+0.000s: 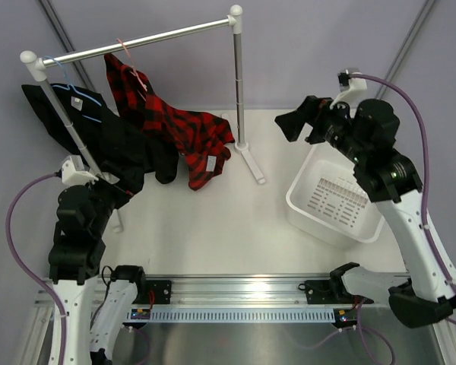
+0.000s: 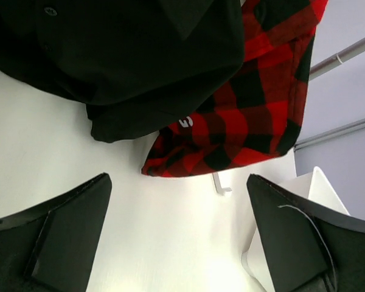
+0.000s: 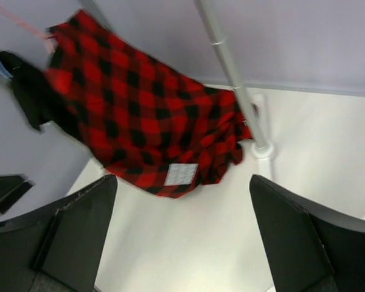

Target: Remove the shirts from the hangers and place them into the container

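A red-and-black plaid shirt [image 1: 186,129] hangs from a pink hanger [image 1: 125,49] on the rail, its hem clear of the table. To its left a black shirt [image 1: 99,133] hangs on a light blue hanger [image 1: 70,82]. The white container [image 1: 342,201] stands at the right. My left gripper [image 1: 118,186] is open, beside the black shirt's hem; in the left wrist view [image 2: 179,237] the black shirt [image 2: 128,61] and the plaid shirt [image 2: 249,115] lie ahead, untouched. My right gripper [image 1: 292,122] is open above the container's far corner, facing the plaid shirt [image 3: 140,115], with nothing between its fingers [image 3: 182,237].
The silver rail [image 1: 137,42] runs across the back on two white-capped posts. The right post [image 1: 238,84] ends in a white foot [image 1: 251,163] on the table between the plaid shirt and the container. The left post [image 1: 76,129] slants down next to my left arm.
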